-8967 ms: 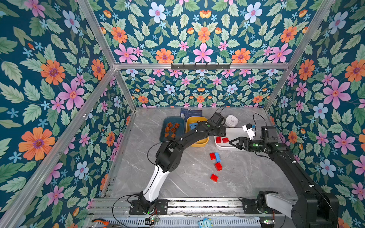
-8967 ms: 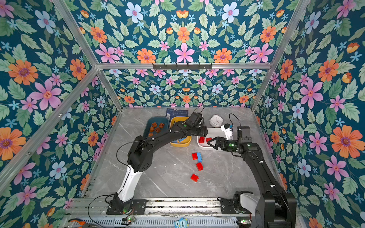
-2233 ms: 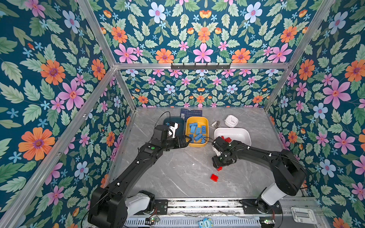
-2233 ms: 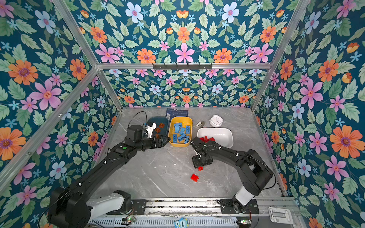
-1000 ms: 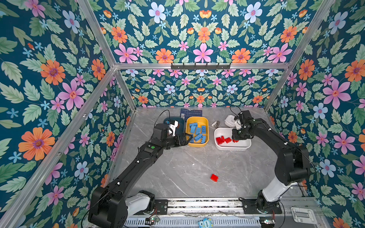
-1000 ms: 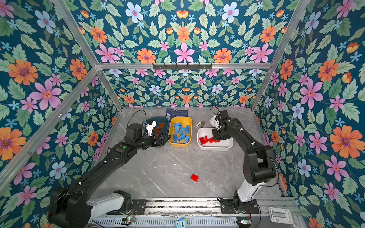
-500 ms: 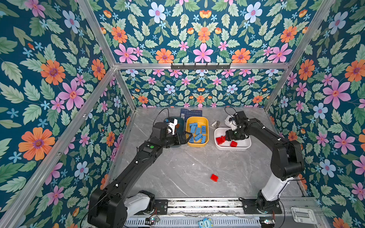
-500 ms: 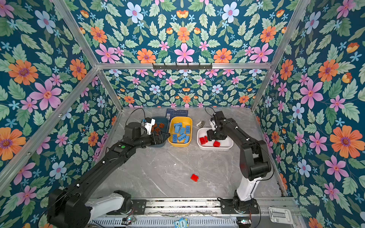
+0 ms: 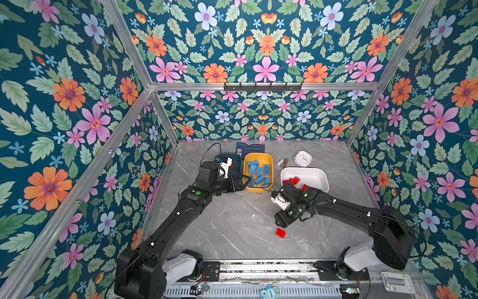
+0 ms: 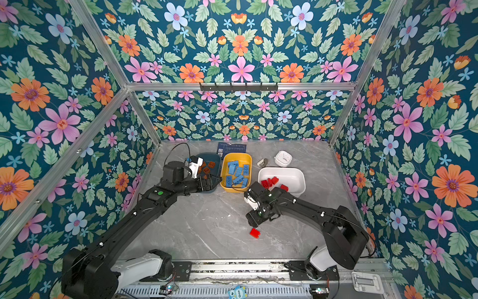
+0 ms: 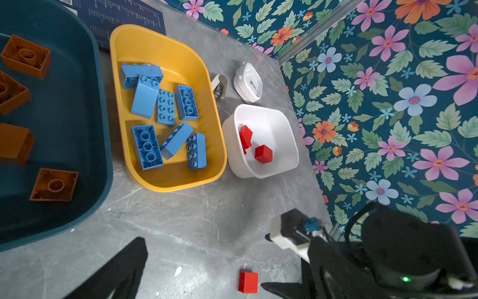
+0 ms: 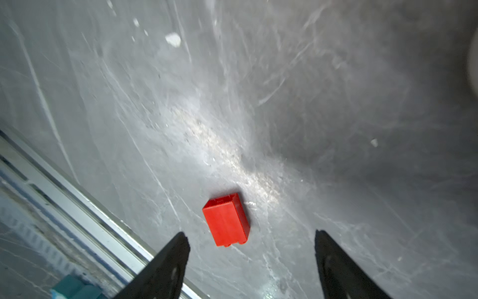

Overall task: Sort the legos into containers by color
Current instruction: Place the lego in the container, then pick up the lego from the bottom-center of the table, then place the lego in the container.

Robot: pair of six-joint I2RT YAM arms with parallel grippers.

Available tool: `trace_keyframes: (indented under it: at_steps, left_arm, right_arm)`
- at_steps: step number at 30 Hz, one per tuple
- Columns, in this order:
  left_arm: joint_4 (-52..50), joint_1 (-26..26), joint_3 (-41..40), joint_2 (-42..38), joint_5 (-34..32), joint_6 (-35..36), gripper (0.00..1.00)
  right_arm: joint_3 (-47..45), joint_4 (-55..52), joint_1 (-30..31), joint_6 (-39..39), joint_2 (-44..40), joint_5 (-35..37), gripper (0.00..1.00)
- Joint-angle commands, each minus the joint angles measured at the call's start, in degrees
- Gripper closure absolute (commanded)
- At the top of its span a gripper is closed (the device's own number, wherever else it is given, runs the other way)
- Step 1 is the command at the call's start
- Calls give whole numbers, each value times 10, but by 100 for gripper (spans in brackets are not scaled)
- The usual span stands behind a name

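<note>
red lego (image 12: 226, 220) on grey table (image 12: 336, 103); right gripper (image 12: 250, 232) jaws spread, empty

Teal tub (image 11: 64, 116): you find it at the left end of the row of three along the table's back, upright and dark.
Brown bricks (image 11: 25, 55): squarish, scattered inside the teal tub, several with the hollow underside up.
Yellow tub (image 11: 160, 41): middle of the row, just beside the teal one.
Blue bricks (image 11: 147, 147): you can count seven long ones in the yellow tub, some studs up, some underside up, some on edge.
White tub (image 11: 274, 121): right end, close against the yellow tub.
Red bricks (image 11: 263, 154): a few lie in the white tub, toward its yellow-tub side.
Loose red brick (image 12: 226, 220): alone on the grey table, on its side, well in front of the white tub.
</note>
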Motion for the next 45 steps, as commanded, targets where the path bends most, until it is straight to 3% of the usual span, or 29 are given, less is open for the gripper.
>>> trace_keyframes:
  at_steps: [1,16,19,23,28,33,37,41,45]
  left_arm:
    - [-8,2,-5,-7,-2,10,0]
    - [-27,4,-14,-28,-11,15,0]
    - [-25,5,-13,-25,-9,16,0]
    - [-26,5,-10,-24,-9,16,0]
    - [-25,5,-6,-21,-7,15,0]
    - [-8,5,-4,-13,4,6,0]
    - [3,5,1,-2,10,0,0]
    - [27,5,0,9,16,-13,0]
    - [58,5,1,23,23,-31,0]
  right_arm:
    - [-13,23,30,15,14,34,23]
    - [34,-56,107,20,129,95,35]
    - [32,-54,108,24,137,95,41]
    - [42,-67,108,24,143,112,61]
    - [59,-85,102,23,110,130,69]
    - [71,-86,21,10,27,99,71]
    - [95,-86,-104,-30,-19,65,74]
    - [139,-78,-227,-78,-18,34,75]
    - [189,-70,-302,-117,23,33,75]
